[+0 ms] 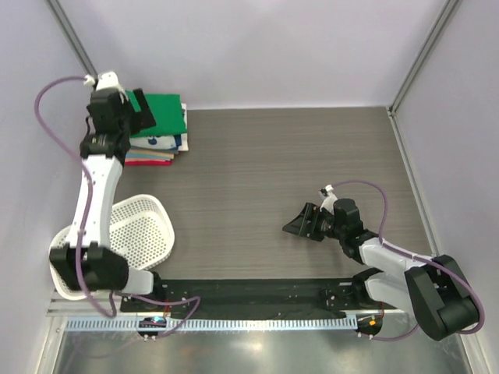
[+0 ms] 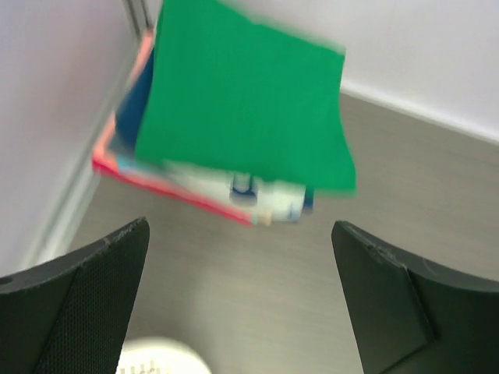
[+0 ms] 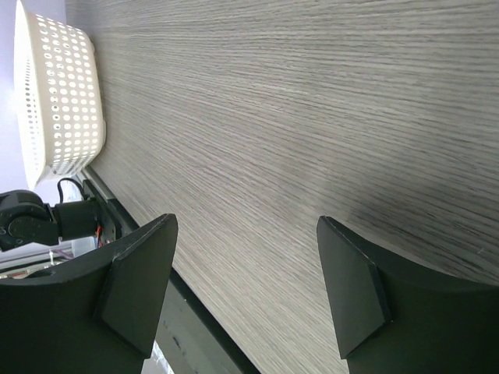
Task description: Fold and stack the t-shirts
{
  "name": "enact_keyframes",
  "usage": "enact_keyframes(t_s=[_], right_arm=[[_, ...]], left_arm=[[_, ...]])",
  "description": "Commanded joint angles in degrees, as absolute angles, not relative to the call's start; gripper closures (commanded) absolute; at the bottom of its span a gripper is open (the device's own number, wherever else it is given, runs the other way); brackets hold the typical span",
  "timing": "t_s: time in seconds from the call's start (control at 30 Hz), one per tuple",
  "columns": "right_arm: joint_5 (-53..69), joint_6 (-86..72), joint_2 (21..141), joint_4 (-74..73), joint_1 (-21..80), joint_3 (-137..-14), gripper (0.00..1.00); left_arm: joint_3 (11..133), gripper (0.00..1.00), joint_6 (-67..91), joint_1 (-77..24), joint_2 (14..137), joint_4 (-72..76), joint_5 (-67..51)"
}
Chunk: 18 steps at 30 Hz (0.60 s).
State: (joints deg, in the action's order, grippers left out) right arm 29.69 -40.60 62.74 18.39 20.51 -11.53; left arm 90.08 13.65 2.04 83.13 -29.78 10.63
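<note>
A stack of folded t-shirts (image 1: 160,132) sits at the table's far left corner, with the bright green tee (image 1: 165,114) on top. In the left wrist view the green tee (image 2: 245,101) covers navy, cream and red-pink layers (image 2: 195,199). My left gripper (image 1: 145,111) hovers over the stack's left edge, open and empty; in its own view (image 2: 242,292) the jaws stand wide apart above bare table. My right gripper (image 1: 300,222) is open and empty low over the table's middle right, also shown in the right wrist view (image 3: 245,288).
A white perforated plastic basket (image 1: 144,226) stands at the near left beside the left arm's base; it also shows in the right wrist view (image 3: 58,93). Walls close the table on the left, back and right. A black rail (image 1: 257,292) runs along the near edge.
</note>
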Motion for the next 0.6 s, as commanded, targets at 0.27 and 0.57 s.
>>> enact_keyframes(t_s=[0.27, 0.57], right_arm=[[29.44, -40.25, 58.10, 20.83, 20.21, -9.67, 0.20], [29.97, -40.08, 58.36, 20.65, 20.21, -9.67, 0.20]], left_arm=[[34.04, 0.00, 30.31, 2.29, 40.10, -10.73, 18.51], [12.50, 0.04, 31.48, 1.94, 26.37, -2.82, 32.69]])
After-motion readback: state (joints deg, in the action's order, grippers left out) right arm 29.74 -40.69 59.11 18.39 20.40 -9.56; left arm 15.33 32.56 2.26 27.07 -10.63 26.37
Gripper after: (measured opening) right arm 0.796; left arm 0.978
